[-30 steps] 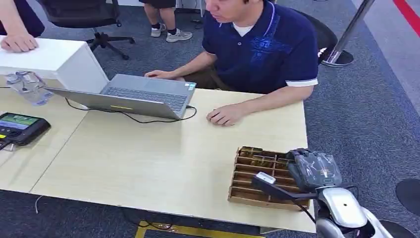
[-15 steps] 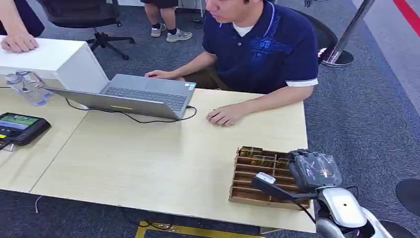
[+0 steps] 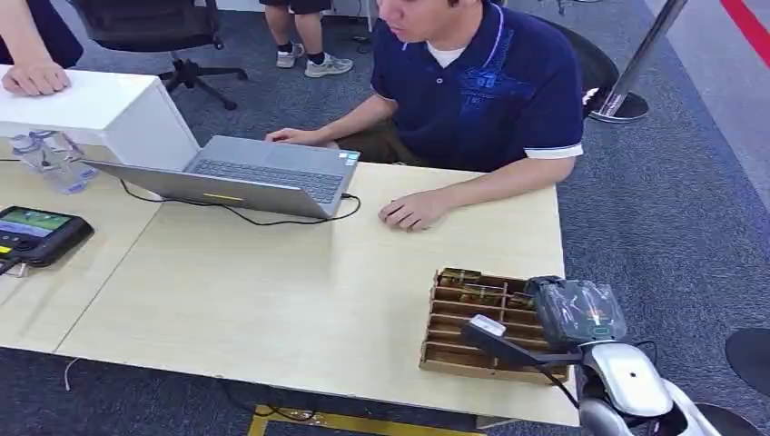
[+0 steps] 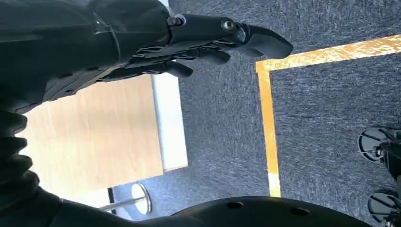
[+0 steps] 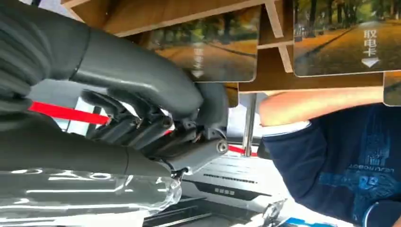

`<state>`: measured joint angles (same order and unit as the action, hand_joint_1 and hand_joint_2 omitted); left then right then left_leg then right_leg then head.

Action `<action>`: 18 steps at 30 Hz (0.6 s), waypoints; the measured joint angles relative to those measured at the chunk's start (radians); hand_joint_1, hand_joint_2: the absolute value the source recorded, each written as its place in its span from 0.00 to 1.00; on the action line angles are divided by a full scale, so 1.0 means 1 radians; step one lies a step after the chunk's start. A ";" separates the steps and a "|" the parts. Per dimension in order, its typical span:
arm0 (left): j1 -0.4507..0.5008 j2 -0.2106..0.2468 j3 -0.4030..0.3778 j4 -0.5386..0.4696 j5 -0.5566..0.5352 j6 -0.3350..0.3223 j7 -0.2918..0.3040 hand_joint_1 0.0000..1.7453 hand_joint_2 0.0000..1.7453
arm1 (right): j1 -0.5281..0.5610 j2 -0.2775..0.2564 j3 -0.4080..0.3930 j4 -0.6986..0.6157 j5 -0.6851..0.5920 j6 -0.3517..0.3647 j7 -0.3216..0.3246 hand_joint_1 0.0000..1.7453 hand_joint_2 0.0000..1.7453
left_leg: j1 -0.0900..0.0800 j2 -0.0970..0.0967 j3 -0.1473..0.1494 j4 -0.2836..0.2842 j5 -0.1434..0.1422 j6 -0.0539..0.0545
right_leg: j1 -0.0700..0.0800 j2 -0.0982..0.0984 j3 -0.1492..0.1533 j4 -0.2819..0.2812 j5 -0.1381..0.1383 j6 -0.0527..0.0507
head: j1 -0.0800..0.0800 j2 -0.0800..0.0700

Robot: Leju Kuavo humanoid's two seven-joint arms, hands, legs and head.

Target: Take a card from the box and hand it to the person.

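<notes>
Grey carpet (image 3: pixel 672 209) surrounds a pale wooden table (image 3: pixel 300 291), whose near edge runs across the lower part of my head view. At the table's right near corner, about 5 o'clock from its middle, sits the wooden box (image 3: pixel 463 327), divided into slots. Its near side lies close to the table's near edge, its right side close to the right edge. Cards (image 5: pixel 338 40) printed with an autumn road stand in the slots; one card (image 5: pixel 213 54) is just beside my thumb.

My right hand (image 3: pixel 574 312) is over the box's right end, wrapped in clear film. In the wrist view its fingers (image 5: pixel 137 125) are curled inward and the thumb reaches toward the card; whether it grips the card I cannot tell.

My left hand (image 4: pixel 189 47) hangs beside the table edge above carpet and a yellow floor line (image 4: pixel 267 118). Its fingers are extended close together and hold nothing.

At 12 o'clock from the box, the person (image 3: pixel 481 82) in a dark blue shirt sits at the far edge, one hand (image 3: pixel 413 211) resting on the table, the other at the laptop (image 3: pixel 245 177). Bare tabletop lies between the box and that resting hand, and wide to 9 o'clock.

At the far left are a white cabinet (image 3: pixel 91 109), a plastic bottle (image 3: pixel 50 159), and a dark handheld screen (image 3: pixel 36 232).
</notes>
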<state>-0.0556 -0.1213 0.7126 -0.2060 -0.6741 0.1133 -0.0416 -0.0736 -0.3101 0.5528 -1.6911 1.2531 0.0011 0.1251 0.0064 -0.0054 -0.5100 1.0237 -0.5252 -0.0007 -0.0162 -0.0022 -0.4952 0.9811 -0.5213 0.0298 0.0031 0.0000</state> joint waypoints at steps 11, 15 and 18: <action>0.000 0.001 0.000 0.000 -0.005 -0.019 -0.023 0.00 0.00 | -0.009 0.000 0.000 0.003 -0.002 0.001 -0.003 0.98 1.00 | 0.000 0.000 0.000 0.000 0.000 0.000 | 0.000 0.000 0.000 0.000 0.000 0.000 | 0.000 0.000; 0.000 0.002 0.000 0.000 -0.005 -0.018 -0.023 0.00 0.00 | -0.010 0.000 0.000 0.003 -0.002 0.003 -0.005 0.98 1.00 | 0.000 0.000 0.000 0.000 0.000 0.000 | 0.000 0.000 0.000 0.000 0.000 0.000 | 0.000 0.000; 0.000 0.002 0.000 0.000 -0.006 -0.016 -0.022 0.00 0.00 | -0.013 0.000 0.000 0.005 -0.003 0.004 -0.007 0.93 1.00 | 0.000 0.000 0.000 0.000 0.000 0.000 | 0.000 0.000 0.000 0.000 0.000 0.000 | 0.000 0.000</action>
<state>-0.0555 -0.1198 0.7126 -0.2060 -0.6798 0.0973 -0.0634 -0.0865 -0.3098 0.5528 -1.6865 1.2505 0.0053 0.1179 0.0064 -0.0054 -0.5100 1.0237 -0.5252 -0.0007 -0.0162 -0.0022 -0.4951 0.9811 -0.5213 0.0298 0.0031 0.0000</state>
